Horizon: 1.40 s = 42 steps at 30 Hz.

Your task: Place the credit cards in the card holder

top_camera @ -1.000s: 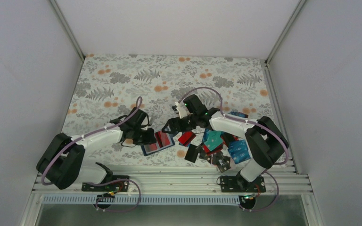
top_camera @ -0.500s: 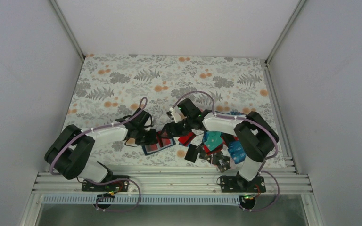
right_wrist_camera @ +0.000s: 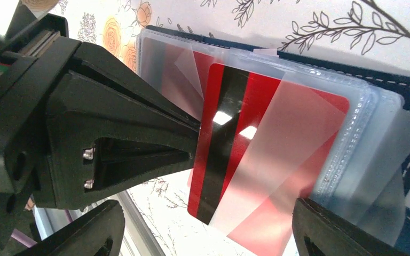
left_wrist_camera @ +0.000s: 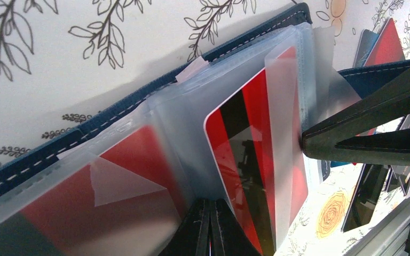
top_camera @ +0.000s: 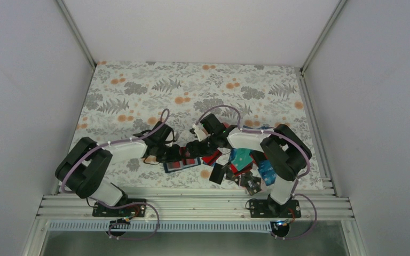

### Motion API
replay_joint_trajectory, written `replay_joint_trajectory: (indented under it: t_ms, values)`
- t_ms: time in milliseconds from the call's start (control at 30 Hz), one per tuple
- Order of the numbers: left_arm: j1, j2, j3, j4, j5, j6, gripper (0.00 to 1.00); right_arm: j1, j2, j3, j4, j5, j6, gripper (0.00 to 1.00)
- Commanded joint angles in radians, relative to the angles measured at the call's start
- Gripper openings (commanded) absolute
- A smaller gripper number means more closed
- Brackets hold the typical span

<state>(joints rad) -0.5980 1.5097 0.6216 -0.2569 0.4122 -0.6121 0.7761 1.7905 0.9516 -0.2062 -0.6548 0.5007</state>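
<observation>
Left hand (left_wrist_camera: 212,205), tips together, against red card (left_wrist_camera: 256,160) in card holder (left_wrist_camera: 112,114)

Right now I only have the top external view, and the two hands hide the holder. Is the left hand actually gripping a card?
Observer: No. The left wrist view shows the left hand shut against the long edge of a red card with a black stripe.
Operator: Is it in a sleeve yet?
Observer: Partly. In the right wrist view, a clear sleeve of the open card holder covers the side of the card away from the left hand. The rest is bare.
Operator: And the right hand?
Observer: The right hand is open, its fingers spread wide and holding nothing.
</observation>
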Motion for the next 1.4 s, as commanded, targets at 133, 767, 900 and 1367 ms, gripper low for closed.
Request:
replay_joint_trajectory:
  t_ms: [133,767,900,1367]
  values:
    - [-0.013,0.051,-0.034,-0.032,-0.075,0.009,0.02,0.009,-0.068,0.009,-0.063,0.093,-0.006,0.82]
    - [-0.060,-0.116,0.095,-0.229,-0.139,-0.024,0.03,0.008,-0.085,0.004,-0.001,-0.005,0.026,0.83]
    - [-0.068,-0.094,0.096,-0.207,-0.137,-0.020,0.03,0.009,-0.079,0.001,0.003,-0.012,0.025,0.83]
    - [-0.095,0.019,0.069,-0.126,-0.125,-0.011,0.02,0.009,-0.056,-0.014,0.008,-0.011,0.029,0.83]
